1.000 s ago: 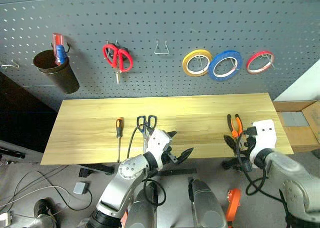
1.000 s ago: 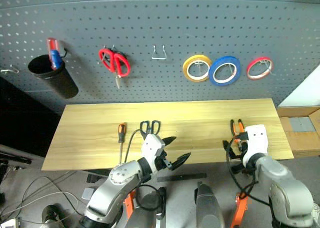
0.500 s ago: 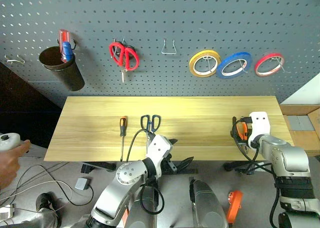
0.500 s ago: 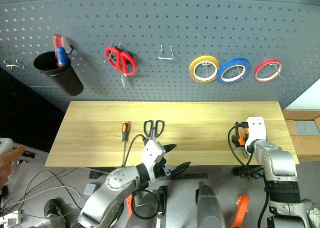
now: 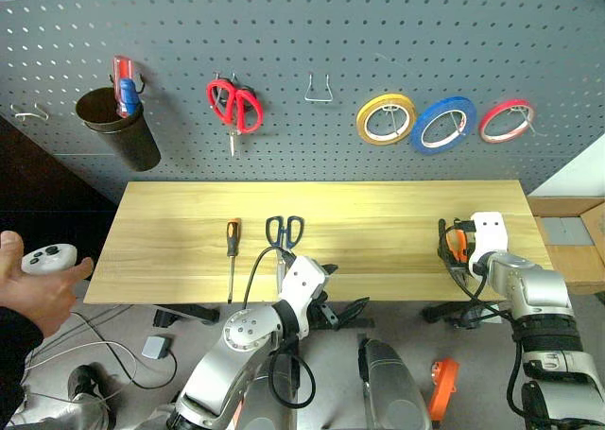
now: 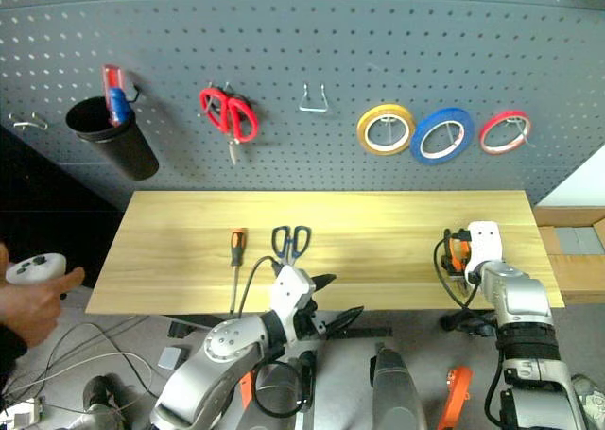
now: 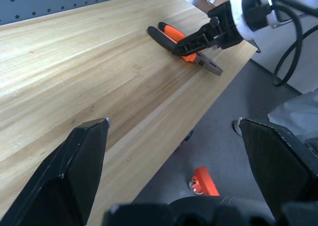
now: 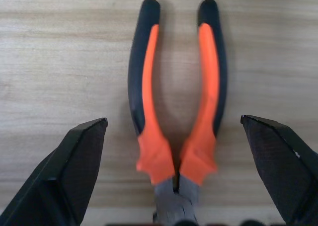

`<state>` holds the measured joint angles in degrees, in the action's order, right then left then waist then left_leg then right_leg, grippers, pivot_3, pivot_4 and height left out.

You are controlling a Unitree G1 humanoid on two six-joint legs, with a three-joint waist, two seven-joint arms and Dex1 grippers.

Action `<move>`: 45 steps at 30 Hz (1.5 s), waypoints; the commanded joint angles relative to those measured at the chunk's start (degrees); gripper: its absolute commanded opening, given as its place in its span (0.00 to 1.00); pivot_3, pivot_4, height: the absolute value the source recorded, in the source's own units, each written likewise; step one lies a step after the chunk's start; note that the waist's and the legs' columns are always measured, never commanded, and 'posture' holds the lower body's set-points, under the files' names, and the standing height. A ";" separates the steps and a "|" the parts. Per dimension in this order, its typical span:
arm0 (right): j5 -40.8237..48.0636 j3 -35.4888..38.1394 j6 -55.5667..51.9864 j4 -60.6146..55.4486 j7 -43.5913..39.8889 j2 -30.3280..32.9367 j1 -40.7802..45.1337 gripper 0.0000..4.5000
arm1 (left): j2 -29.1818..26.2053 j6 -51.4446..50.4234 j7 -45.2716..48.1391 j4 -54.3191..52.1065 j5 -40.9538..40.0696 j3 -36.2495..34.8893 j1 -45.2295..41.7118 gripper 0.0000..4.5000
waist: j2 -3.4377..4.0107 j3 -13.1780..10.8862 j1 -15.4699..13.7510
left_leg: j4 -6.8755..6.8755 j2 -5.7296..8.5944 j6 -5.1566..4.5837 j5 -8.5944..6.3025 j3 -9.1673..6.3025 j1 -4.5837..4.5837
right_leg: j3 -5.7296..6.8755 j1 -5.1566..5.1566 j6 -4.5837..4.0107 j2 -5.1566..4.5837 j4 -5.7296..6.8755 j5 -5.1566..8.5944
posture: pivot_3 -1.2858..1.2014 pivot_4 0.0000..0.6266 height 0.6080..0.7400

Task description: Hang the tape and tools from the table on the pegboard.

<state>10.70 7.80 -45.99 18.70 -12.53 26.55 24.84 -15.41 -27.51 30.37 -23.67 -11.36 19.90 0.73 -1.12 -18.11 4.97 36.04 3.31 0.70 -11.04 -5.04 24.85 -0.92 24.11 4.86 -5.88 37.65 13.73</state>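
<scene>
The blue tape [image 5: 443, 125] hangs on the pegboard [image 5: 302, 33] between a yellow and a red roll. On the table [image 5: 378, 213] lie the screwdriver [image 5: 230, 250], the black-handled scissors [image 5: 282, 233] and, near the right end, the pliers [image 8: 176, 112]. My right gripper [image 8: 172, 119] is open just above the pliers, one finger on each side of the orange handles. My left gripper [image 5: 342, 293] hangs open and empty at the table's front edge, just right of the scissors.
Red-handled scissors [image 5: 234, 107], a yellow roll [image 5: 386, 118], a red roll [image 5: 506, 120], a black cup [image 5: 121, 132] and a bare hook [image 5: 319, 90] are on the pegboard. A person's hand with a controller [image 5: 43, 265] is beyond the table's left end.
My right gripper has moved forward and down over the pliers, still open. The left gripper has stayed put. A person's hand with a controller has come into view at the left.
</scene>
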 commanded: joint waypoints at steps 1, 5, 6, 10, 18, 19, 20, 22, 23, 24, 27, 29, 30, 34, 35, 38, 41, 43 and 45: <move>-0.90 0.06 1.40 2.50 -0.79 0.40 0.88 0.99 | 0.29 -0.15 -0.53 -3.39 -0.68 0.36 0.54 1.00 | -0.01 -0.01 -0.04 | 0.00 0.00 0.00 0.00 0.02 0.01 | 0.00 0.00 0.00 0.00 -0.01 0.00 | 0.47 0.52 1.00; -1.44 0.18 -0.01 5.00 -0.63 0.28 1.57 0.99 | 0.23 -0.49 -1.00 -3.79 -0.68 0.30 0.71 1.00 | -0.03 -0.02 0.02 | 0.02 -0.02 0.00 0.00 0.07 -0.01 | -0.02 -0.01 0.01 0.00 -0.03 0.00 | 0.47 0.53 1.00; -1.26 0.44 -0.08 5.70 -0.80 0.17 1.64 0.99 | 0.21 -0.53 -1.08 -3.88 -0.75 0.27 0.78 1.00 | -0.04 -0.02 0.02 | 0.03 -0.02 0.00 0.00 0.08 -0.02 | -0.01 -0.02 0.01 0.00 -0.03 0.00 | 0.47 0.53 1.00; -1.19 1.84 1.58 8.86 0.01 -0.11 1.89 0.96 | 0.37 -0.53 -1.30 -3.53 -0.63 0.33 0.51 1.00 | -0.06 -0.02 -0.01 | 0.06 -0.03 0.00 0.00 0.09 -0.04 | -0.01 -0.06 0.03 0.00 -0.03 -0.02 | 0.47 0.53 1.00; -1.16 2.08 0.82 6.74 0.59 -0.72 2.05 0.52 | 0.20 -0.45 -1.07 -3.35 -0.94 -0.27 0.23 1.00 | -0.07 -0.02 -0.10 | 0.05 -0.02 0.00 0.00 0.08 -0.03 | -0.01 -0.06 0.03 0.00 -0.05 -0.03 | 0.47 0.52 1.00; -1.10 2.17 0.63 6.18 0.73 -0.81 1.87 0.52 | 0.13 -0.32 -1.01 -3.29 -0.94 -0.36 0.25 1.00 | -0.07 -0.02 -0.10 | 0.04 -0.02 0.00 0.00 0.08 -0.03 | -0.02 -0.06 0.03 0.00 -0.06 -0.03 | 0.47 0.52 1.00; -0.68 2.12 -0.24 4.19 0.41 -0.93 1.16 0.52 | 0.04 -0.16 -1.03 -3.33 -1.00 -0.73 0.33 1.00 | -0.06 -0.02 -0.11 | 0.04 -0.02 0.00 0.00 0.08 -0.03 | -0.02 -0.06 0.03 0.00 -0.06 -0.03 | 0.47 0.51 1.00; 0.02 1.97 -1.60 0.76 -0.24 -1.13 -0.10 0.52 | 0.12 1.59 -1.62 -2.96 -0.30 -1.49 0.40 1.00 | -0.06 -0.02 -0.18 | 0.03 -0.01 0.00 0.00 0.07 -0.02 | -0.01 -0.05 0.03 0.00 -0.06 -0.03 | 0.47 0.51 1.00; 1.47 2.02 -2.73 -2.62 -1.66 -1.49 -1.33 0.52 | 0.63 2.58 -2.17 -2.68 -0.58 -2.81 0.32 1.00 | -0.06 -0.02 -0.19 | 0.02 -0.02 0.00 0.00 0.04 -0.02 | 0.01 -0.05 0.02 0.00 -0.07 -0.02 | 0.47 0.50 1.00; 3.68 1.67 -3.89 -6.96 -4.29 -1.78 -2.92 0.52 | 1.03 4.48 -3.04 -2.32 -0.32 -4.44 -0.07 1.00 | -0.06 -0.02 -0.20 | 0.01 -0.02 0.00 0.00 0.04 -0.02 | 0.01 -0.04 0.02 0.00 -0.07 -0.02 | 0.47 0.50 1.00; 8.99 -1.55 -6.40 -20.45 -12.21 -1.03 -8.12 0.52 | 2.15 7.29 -4.90 -1.76 -1.52 -9.72 -1.25 1.00 | 0.00 0.01 -0.07 | -0.04 -0.04 0.00 0.00 -0.14 0.02 | 0.00 0.02 0.00 0.00 -0.07 -0.01 | 0.47 0.46 1.00; 11.61 -3.69 -6.88 -27.56 -16.28 -0.14 -10.46 0.52 | 2.22 8.62 -5.13 -1.37 -1.52 -11.52 -1.67 1.00 | 0.09 0.09 0.04 | -0.05 -0.04 0.00 0.00 -0.20 0.02 | -0.02 0.05 0.01 0.00 -0.07 -0.01 | 0.47 0.40 1.00; 13.86 -4.47 -7.95 -31.83 -17.91 -0.34 -10.68 0.52 | 1.98 9.52 -5.70 -1.49 -1.01 -12.79 -2.00 1.00 | 0.17 0.17 0.02 | -0.03 -0.04 0.00 0.00 -0.19 0.02 | -0.01 0.05 0.01 0.00 -0.07 -0.02 | 0.47 0.37 1.00; 17.13 -7.71 -8.09 -38.75 -20.60 -1.71 -7.52 0.52 | 1.34 11.46 -6.44 -0.76 -0.58 -15.69 -3.32 1.00 | -0.03 1.00 -0.17 | 0.03 -0.02 0.03 0.01 -0.22 0.01 | 0.02 0.02 0.10 0.01 -0.06 -0.07 | 0.47 0.29 1.00; 17.21 -8.99 -7.38 -39.37 -20.67 -2.55 -4.68 0.52 | 0.95 11.58 -6.84 -0.98 -0.60 -16.91 -3.83 1.00 | -0.07 1.53 -0.27 | 0.03 -0.01 0.04 0.02 -0.24 0.01 | 0.05 0.01 0.10 0.01 -0.06 -0.07 | 0.48 0.25 1.00; 15.92 -11.81 -3.62 -36.72 -21.16 -5.57 4.98 0.52 | 0.45 12.41 -8.38 -0.47 -0.42 -20.06 -5.36 1.00 | -0.22 2.75 -0.33 | 0.01 0.01 0.27 0.15 -0.33 0.01 | 0.10 0.00 0.09 0.02 -0.10 -0.15 | 0.48 0.17 1.00; 14.05 -13.38 1.29 -31.87 -21.97 -8.06 12.17 0.52 | 0.45 14.38 -10.06 1.08 0.50 -22.17 -5.76 1.00 | -0.19 4.49 -0.54 | -0.06 0.04 0.46 0.27 -0.29 0.01 | 0.15 -0.05 0.03 0.24 -0.44 -0.47 | 0.49 0.12 1.00; 12.48 -14.44 5.73 -27.84 -22.66 -9.62 16.30 0.52 | 0.37 15.81 -11.08 1.93 1.07 -23.49 -6.10 1.00 | -0.36 5.80 -0.96 | -0.12 0.04 0.51 0.28 -0.26 0.02 | 0.16 -0.10 -0.03 0.46 -0.67 -0.64 | 0.49 0.11 1.00; 10.76 -14.68 9.66 -22.47 -22.35 -11.69 20.46 0.52 | 0.24 16.56 -11.98 2.16 1.31 -24.65 -6.80 1.00 | -0.48 6.60 -1.61 | -0.16 0.01 0.54 0.27 -0.21 0.02 | 0.17 -0.10 -0.09 0.55 -0.69 -0.68 | 0.50 0.10 1.00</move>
<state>22.60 -7.01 -40.59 -5.78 -34.75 15.83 42.88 -14.94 -12.83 19.24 -20.83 -10.47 -3.64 -5.34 -1.60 -11.52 3.37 35.89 3.29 1.26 -10.77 -5.22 24.84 -0.76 24.00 4.72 -5.29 36.95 13.01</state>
